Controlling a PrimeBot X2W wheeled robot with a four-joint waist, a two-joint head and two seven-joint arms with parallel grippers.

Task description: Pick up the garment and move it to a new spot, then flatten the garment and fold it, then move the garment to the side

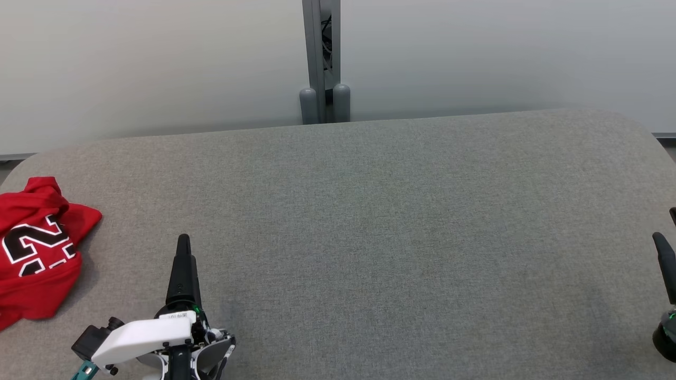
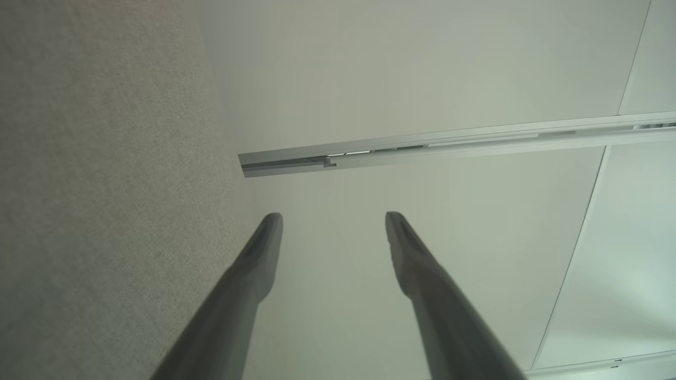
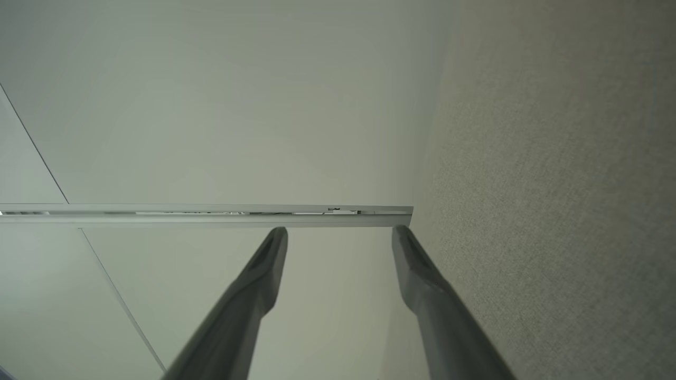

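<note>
The garment (image 1: 37,253) is a red jersey with a black-and-white numeral. It lies crumpled at the far left of the grey fabric surface (image 1: 369,211), partly cut off by the head view's left edge. My left gripper (image 1: 183,248) hovers to its right, apart from it, turned on edge so one dark finger hides the other. In the left wrist view this gripper (image 2: 332,221) is open with nothing between the fingers. My right gripper (image 1: 666,229) sits at the right edge. In the right wrist view it (image 3: 340,235) is open too and holds nothing.
A grey post (image 1: 320,63) with two rounded feet stands behind the surface's far edge, against pale wall panels. The surface's corners are rounded. A metal rail (image 2: 449,145) on the wall crosses both wrist views.
</note>
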